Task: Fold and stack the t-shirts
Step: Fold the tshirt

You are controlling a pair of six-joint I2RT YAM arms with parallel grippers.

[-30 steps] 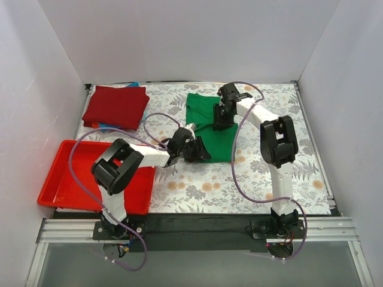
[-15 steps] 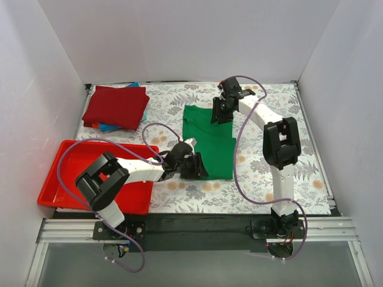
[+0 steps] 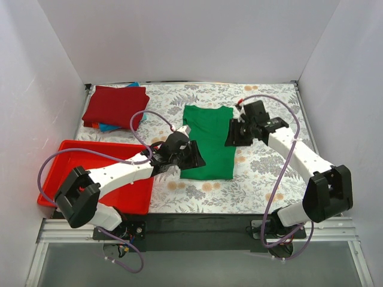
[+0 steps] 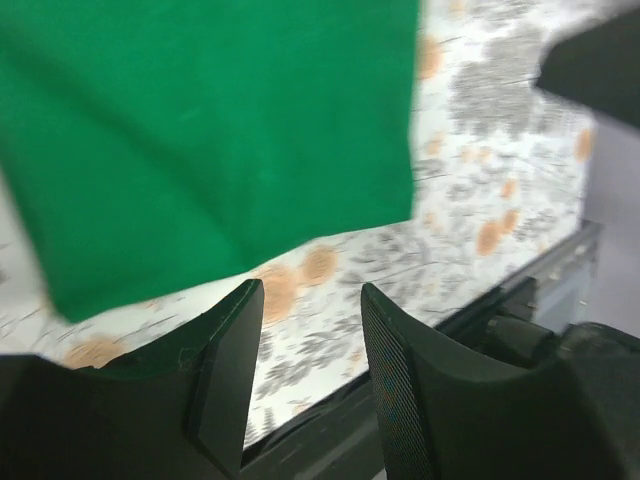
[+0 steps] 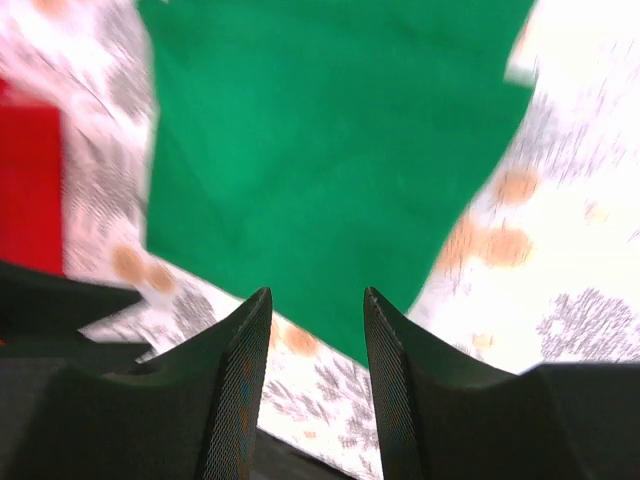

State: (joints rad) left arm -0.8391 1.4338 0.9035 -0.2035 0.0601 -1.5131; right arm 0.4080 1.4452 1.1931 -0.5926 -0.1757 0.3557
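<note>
A bright green t-shirt lies flat in the middle of the flowered table, folded into a long rectangle; it also shows in the left wrist view and the right wrist view. A folded dark red t-shirt lies at the back left on a blue/teal shirt, seen only as an edge. My left gripper is open and empty at the green shirt's near left edge. My right gripper is open and empty at its right edge.
A red plastic tray stands at the front left, under my left arm. White walls close the table on three sides. The black mounting rail runs along the near edge. Purple cables loop off both arms.
Both grippers rose away from the green shirt, which now lies flat and longer. My right arm swung back from the far edge to the shirt's right side. My left arm shifted slightly.
</note>
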